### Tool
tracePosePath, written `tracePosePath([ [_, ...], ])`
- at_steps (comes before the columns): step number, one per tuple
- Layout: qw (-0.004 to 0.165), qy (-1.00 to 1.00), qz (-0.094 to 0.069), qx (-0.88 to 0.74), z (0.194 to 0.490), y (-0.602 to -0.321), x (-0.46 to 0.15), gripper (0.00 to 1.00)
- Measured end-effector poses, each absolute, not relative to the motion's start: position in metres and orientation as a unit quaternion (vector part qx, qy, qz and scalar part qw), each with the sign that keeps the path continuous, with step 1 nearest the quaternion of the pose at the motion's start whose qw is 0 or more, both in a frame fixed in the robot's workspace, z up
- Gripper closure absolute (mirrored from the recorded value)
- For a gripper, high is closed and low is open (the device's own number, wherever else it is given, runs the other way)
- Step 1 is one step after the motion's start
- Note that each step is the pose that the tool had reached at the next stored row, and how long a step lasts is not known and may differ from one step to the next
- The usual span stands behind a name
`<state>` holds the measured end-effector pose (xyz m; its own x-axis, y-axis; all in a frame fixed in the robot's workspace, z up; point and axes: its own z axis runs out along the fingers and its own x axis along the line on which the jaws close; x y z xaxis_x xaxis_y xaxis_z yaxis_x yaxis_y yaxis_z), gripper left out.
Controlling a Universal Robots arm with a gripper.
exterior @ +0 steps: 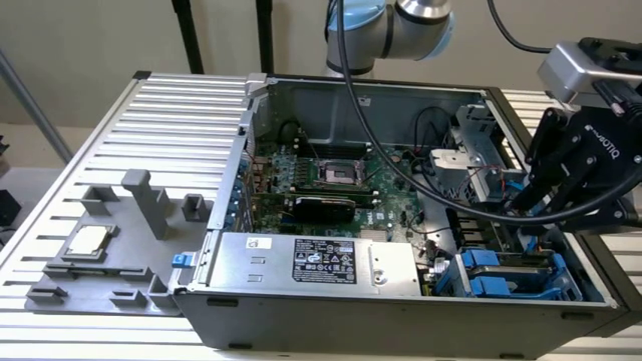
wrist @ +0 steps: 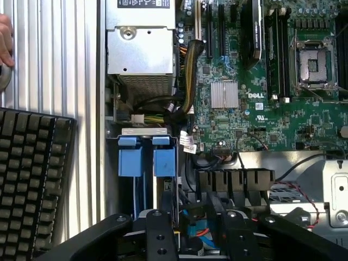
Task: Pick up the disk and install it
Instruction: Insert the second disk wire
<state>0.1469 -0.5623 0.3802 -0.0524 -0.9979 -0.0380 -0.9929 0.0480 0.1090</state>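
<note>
In the drive bay at the case's front corner, two blue carrier fronts (wrist: 130, 160) (wrist: 164, 160) stand side by side. The disk (exterior: 492, 274) sits slotted on edge behind them, blue rails showing. My gripper (exterior: 522, 207) hangs just above the bay, over the cables beside the drive cage. In the wrist view its black fingers (wrist: 157, 231) stand apart, with cables and a bit of blue plastic showing in the gap around the gripper (wrist: 193, 239). Nothing is held between them.
The open computer case (exterior: 231, 150) holds the labelled power supply (exterior: 311, 263), the green motherboard (wrist: 244, 70) and an empty CPU socket (exterior: 336, 174). A small CPU chip (exterior: 89, 241) lies on the grey fixture. Outside the case are a keyboard (wrist: 32, 179) and a hand (wrist: 4, 38).
</note>
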Motion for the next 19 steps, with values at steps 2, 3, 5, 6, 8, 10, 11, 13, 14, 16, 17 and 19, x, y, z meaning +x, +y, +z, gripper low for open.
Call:
tracePosePath([
  [2, 0.025, -0.724, -0.051, 0.687, 0.380, -0.561, 0.150, 0.61],
  [3, 0.027, -0.724, -0.050, 0.687, 0.380, -0.560, 0.151, 0.61],
  [5, 0.030, -0.725, -0.046, 0.687, 0.380, -0.558, 0.152, 0.61],
  [6, 0.033, -0.725, -0.044, 0.687, 0.380, -0.557, 0.152, 0.61],
  [8, 0.039, -0.725, -0.039, 0.686, 0.380, -0.555, 0.152, 0.61],
  [10, 0.044, -0.726, -0.034, 0.686, 0.379, -0.551, 0.153, 0.61],
  [11, 0.046, -0.726, -0.032, 0.686, 0.379, -0.549, 0.153, 0.61],
  [13, 0.050, -0.726, -0.028, 0.685, 0.378, -0.546, 0.153, 0.61],
  [14, 0.052, -0.726, -0.026, 0.685, 0.378, -0.545, 0.154, 0.61],
  [16, 0.056, -0.726, -0.021, 0.685, 0.376, -0.544, 0.154, 0.61],
  [17, 0.058, -0.726, -0.019, 0.685, 0.376, -0.543, 0.155, 0.61],
  [19, 0.062, -0.726, -0.016, 0.684, 0.374, -0.542, 0.155, 0.61],
])
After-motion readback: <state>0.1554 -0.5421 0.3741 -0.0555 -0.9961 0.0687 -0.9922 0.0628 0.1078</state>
